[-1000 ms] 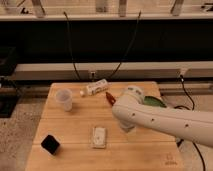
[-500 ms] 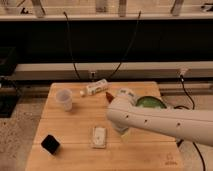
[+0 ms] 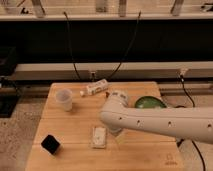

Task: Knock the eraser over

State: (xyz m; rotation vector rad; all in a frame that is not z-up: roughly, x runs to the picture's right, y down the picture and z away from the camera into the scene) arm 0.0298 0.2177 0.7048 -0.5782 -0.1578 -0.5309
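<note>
The black eraser [image 3: 50, 144] stands at the table's [image 3: 75, 125] lower left, well apart from the gripper [image 3: 119, 139], whose grip state I cannot tell, hanging just right of the white pad [image 3: 99, 137] between them; cup [image 3: 64, 99], bottle [image 3: 95, 88] and green bowl [image 3: 149, 103] behind.

From my seat the light comes from overhead and lies even and warm on the wooden table [image 3: 75, 125], while the band behind it, across the upper half of the frame, sits in deep shade. The white arm [image 3: 155, 120] is the brightest thing I see, its top still clear in its details at centre right. The gripper [image 3: 119, 139] hangs in the arm's own shade just below centre. The eraser [image 3: 50, 144] at lower left reads as a flat black patch.
</note>
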